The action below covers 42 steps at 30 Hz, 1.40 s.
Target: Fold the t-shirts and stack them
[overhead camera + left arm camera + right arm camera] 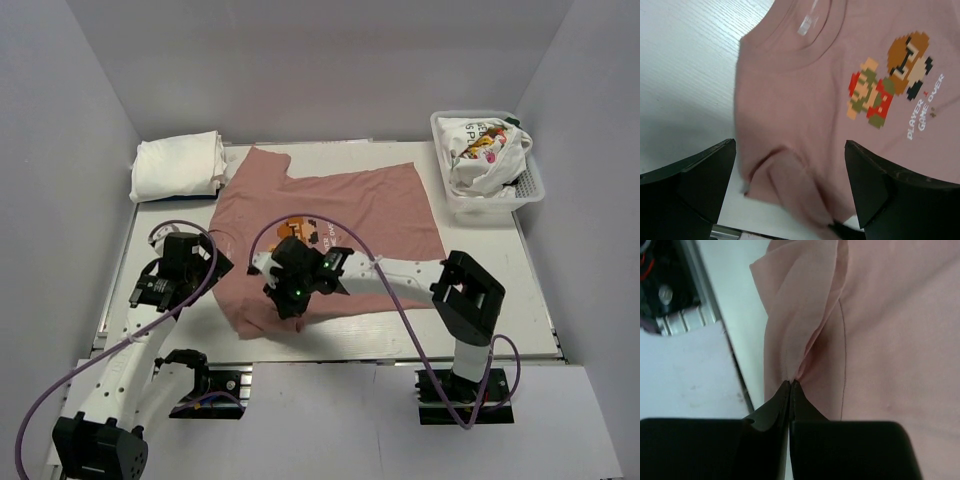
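Dusty-pink cotton t-shirt with pixel-art figures [370, 205] lies spread on the white table [500, 295]. The right wrist view shows the right gripper [790, 385] pinching an edge fold. The left gripper [790, 167] hangs above the shirt, fingers apart.

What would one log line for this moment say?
right gripper: shut on pink t-shirt edge | left gripper: open over it

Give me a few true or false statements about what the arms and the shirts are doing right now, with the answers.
1. The right gripper is shut on the pink t-shirt. True.
2. The left gripper is clamped shut. False: its jaws stand wide open over the shirt.
3. The basket is empty. False: it holds a white printed t-shirt.
4. The folded white t-shirts lie at the far left corner of the table. True.
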Each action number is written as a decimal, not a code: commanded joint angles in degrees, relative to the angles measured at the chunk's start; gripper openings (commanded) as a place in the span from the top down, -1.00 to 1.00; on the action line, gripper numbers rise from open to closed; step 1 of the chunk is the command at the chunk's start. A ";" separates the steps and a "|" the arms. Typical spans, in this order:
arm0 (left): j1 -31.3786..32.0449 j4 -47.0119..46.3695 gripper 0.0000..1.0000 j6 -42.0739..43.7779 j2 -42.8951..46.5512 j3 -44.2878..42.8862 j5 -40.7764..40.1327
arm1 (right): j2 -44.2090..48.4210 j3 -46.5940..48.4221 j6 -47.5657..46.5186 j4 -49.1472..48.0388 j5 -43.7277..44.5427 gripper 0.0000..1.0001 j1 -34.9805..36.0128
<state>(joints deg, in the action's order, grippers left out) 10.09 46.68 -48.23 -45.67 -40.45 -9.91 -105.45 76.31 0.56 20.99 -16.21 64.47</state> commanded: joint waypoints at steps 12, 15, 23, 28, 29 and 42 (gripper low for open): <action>0.37 -19.38 -0.99 2.52 -12.31 4.94 8.58 | 7.88 -10.57 -6.80 -1.74 2.58 0.61 8.22; 0.90 -21.89 -0.99 5.14 -19.43 2.06 10.18 | 7.37 -10.48 -6.53 -1.57 3.37 0.72 8.22; 1.51 -22.42 -0.99 7.62 -38.69 -5.95 8.86 | 8.24 -10.83 -6.62 -1.39 0.48 0.93 8.92; 1.51 -21.71 -0.99 8.15 -42.75 -7.01 8.76 | 6.49 -11.10 -6.18 -3.68 5.29 0.43 8.92; 1.51 -22.50 -0.99 8.15 -42.75 -6.49 8.77 | 5.79 -10.92 -6.10 -4.72 6.35 0.30 9.10; 1.51 -23.56 -0.99 8.68 -42.22 -5.96 9.82 | 2.19 -10.83 -6.27 -28.61 7.07 -0.43 8.83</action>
<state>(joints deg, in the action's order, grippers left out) 11.38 24.71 -40.25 -87.55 -47.09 -0.69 -101.10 65.04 -4.82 4.73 -6.07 73.14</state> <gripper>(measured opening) 0.993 0.710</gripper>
